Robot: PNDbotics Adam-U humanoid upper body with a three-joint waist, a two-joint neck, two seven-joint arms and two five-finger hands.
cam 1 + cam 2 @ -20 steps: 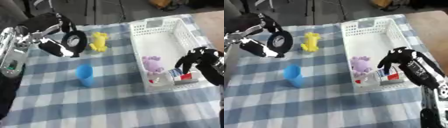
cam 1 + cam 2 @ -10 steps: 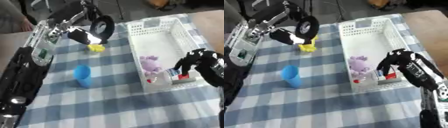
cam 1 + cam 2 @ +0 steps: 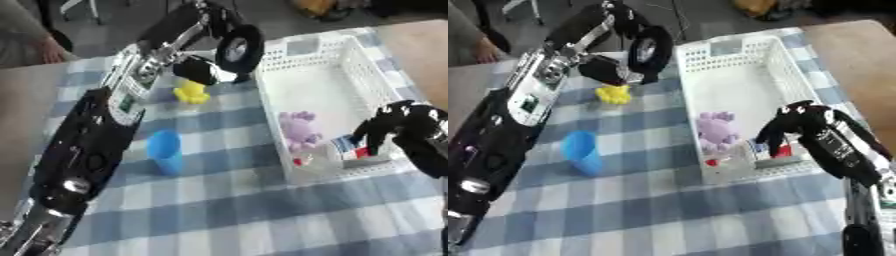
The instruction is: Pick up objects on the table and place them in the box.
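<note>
Two items left on counter: yellow toy [image 3: 191, 93] upper centre, blue cup [image 3: 165, 151] mid-left. Left hand [image 3: 203, 71] carries a black wheel [image 3: 238, 48], fingers probably curled round it, nearing box [image 3: 363, 75]; release next. Right hand [image 3: 794, 128] fingers curled, lower right.

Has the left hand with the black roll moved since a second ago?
Yes. The left hand has carried the black roll rightward, from left of the yellow toy to beside the white basket.

Blue-and-white check cloth [image 3: 262, 220] on table. White basket [image 3: 372, 75], purple plush [image 3: 299, 129] inside w/ red-and-white bit [image 3: 353, 148]. Blue cup [image 3: 165, 151], yellow toy [image 3: 192, 93]. My left hand [image 3: 203, 70] black; black ring [image 3: 238, 48], silver centre.
</note>
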